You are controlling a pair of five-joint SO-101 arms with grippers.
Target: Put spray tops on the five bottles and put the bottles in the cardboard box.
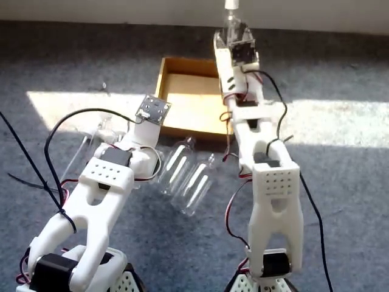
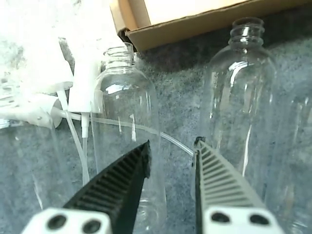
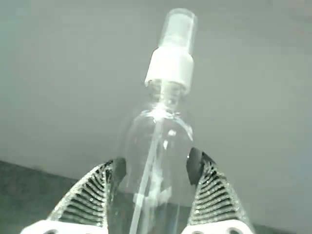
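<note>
My right gripper (image 3: pixel 153 165) is shut on a clear bottle (image 3: pixel 156 146) fitted with a white spray top (image 3: pixel 170 58). In the high view it holds this bottle (image 1: pixel 231 23) up beyond the far side of the cardboard box (image 1: pixel 182 76). My left gripper (image 2: pixel 170 156) is open and low over the carpet. It hangs between two topless clear bottles, one (image 2: pixel 127 117) on one side and one (image 2: pixel 243 92) on the other, both with necks toward the box (image 2: pixel 195 22). Three loose spray tops (image 2: pixel 83 83) with their tubes lie beside them.
In the high view two topless bottles (image 1: pixel 176 161) (image 1: pixel 199 181) lie on the grey carpet in front of the box, between the arms. Another clear bottle (image 1: pixel 88 143) lies left of the left arm (image 1: pixel 109 176). Cables trail from both arms.
</note>
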